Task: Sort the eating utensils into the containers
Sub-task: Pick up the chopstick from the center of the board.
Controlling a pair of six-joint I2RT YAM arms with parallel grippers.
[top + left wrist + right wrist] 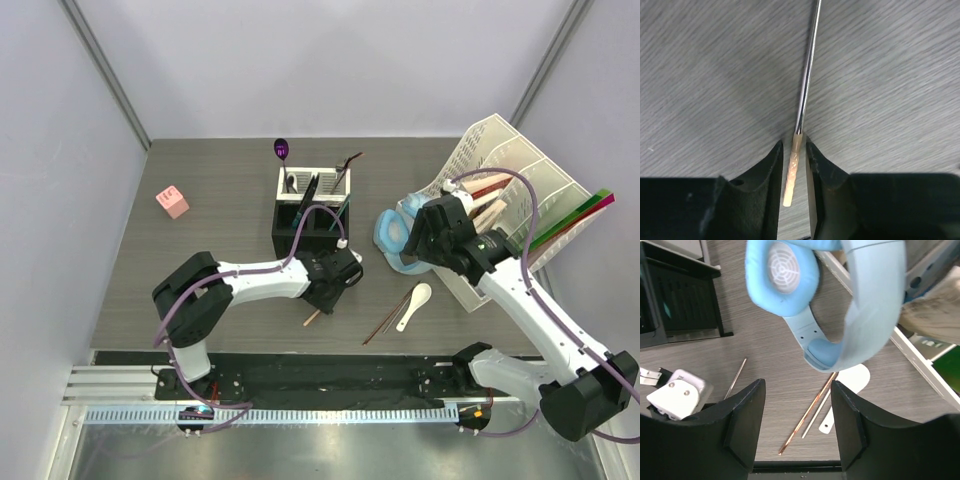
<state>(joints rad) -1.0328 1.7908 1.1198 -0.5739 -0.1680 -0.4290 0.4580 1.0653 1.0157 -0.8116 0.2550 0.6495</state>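
Observation:
A chopstick [805, 75] with a metal shaft and a tan patterned end [311, 320] lies on the table. My left gripper [793, 145] straddles that tan end, with its jaws narrow and a slim gap showing beside the stick. The black caddy [310, 215] stands behind it with a purple spoon [281, 150] and other cutlery upright in it. My right gripper [797, 385] hangs open and empty above a copper chopstick [807, 415], a thin white stick and a white soup spoon [852, 382].
Light blue headphones [840, 295] lie just ahead of the right gripper, against the big white slotted rack [510, 190]. A pink block [172, 202] sits at the far left. The caddy's corner [680, 300] also shows in the right wrist view.

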